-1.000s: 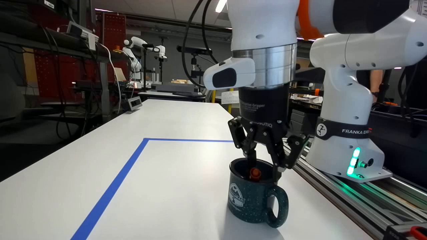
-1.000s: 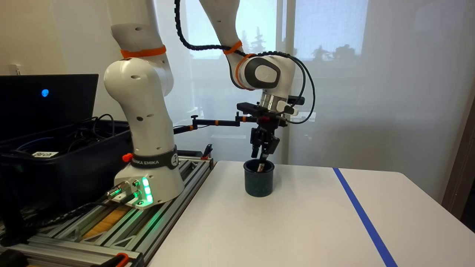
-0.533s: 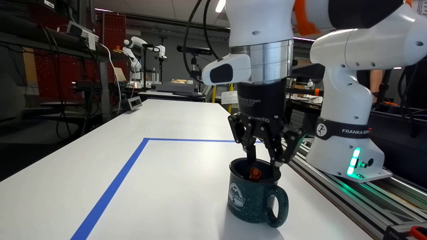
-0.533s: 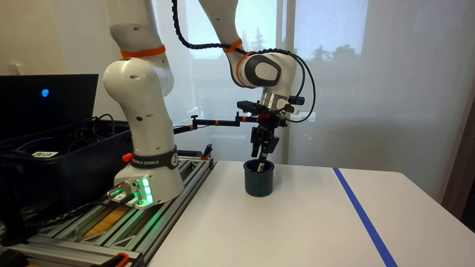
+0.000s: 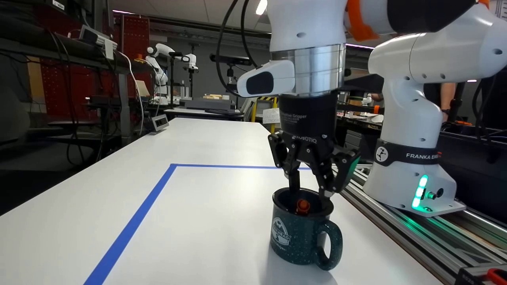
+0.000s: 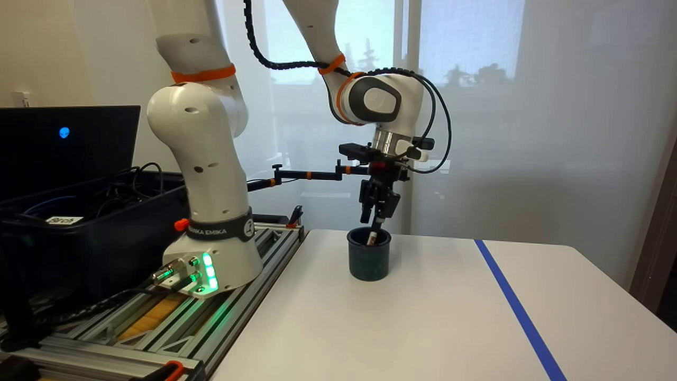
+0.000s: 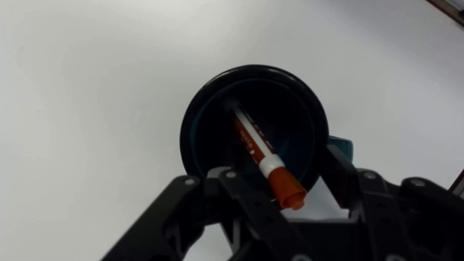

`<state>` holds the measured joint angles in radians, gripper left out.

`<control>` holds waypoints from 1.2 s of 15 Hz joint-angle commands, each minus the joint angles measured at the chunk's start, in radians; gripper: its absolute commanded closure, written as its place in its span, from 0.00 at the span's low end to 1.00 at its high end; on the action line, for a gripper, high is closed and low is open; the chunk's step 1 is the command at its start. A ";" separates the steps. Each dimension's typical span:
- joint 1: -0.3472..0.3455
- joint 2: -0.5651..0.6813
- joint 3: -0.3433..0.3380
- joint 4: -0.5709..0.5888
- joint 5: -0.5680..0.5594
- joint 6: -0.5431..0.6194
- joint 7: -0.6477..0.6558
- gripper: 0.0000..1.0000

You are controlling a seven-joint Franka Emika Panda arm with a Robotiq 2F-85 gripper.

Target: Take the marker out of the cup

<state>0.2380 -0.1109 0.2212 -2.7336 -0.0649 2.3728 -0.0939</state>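
In an exterior view the gripper [image 5: 310, 196] points down over the cup [image 5: 295, 237], its jaws spread and their tips level with the mouth; whether they touch the rim I cannot tell. The cup, a dark green speckled mug with pale print, stands upright on the white worktop [image 5: 214, 221]. The orange-red end of the marker [image 5: 303, 206] shows inside the mouth. A strip of blue tape [image 5: 134, 221] runs along the surface, well apart from the mug, and the base of the arm [image 5: 396, 186] stands beside metal rails [image 5: 420, 237], its light strip glowing green. In an exterior view a dark laptop lid [image 6: 69, 159] rises over a black bin [image 6: 95, 259]; there the marker appears as a pale piece leaning inside the cup, just under a fingertip, and where one ends and the other begins is hard to make out. In the wrist view the marker slants through the cup, its lower end lost in the dark interior, its body red and white, its cap over the rim as seen from here. The fingers [image 7: 339, 174] stand apart on either side of that cap, released; contact with it cannot be judged.
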 commanded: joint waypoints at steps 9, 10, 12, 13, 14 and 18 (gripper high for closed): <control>0.000 0.024 0.006 0.005 -0.014 0.078 0.023 0.57; 0.000 0.028 0.006 0.005 -0.015 0.082 0.023 0.57; 0.000 0.036 0.006 0.006 -0.016 0.092 0.024 0.58; -0.001 0.041 0.006 0.006 -0.017 0.097 0.023 0.58; 0.000 0.046 0.006 0.007 -0.017 0.101 0.023 0.60; 0.002 0.055 0.010 0.016 -0.015 0.102 0.024 0.94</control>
<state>0.2383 -0.0740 0.2245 -2.7240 -0.0656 2.4535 -0.0926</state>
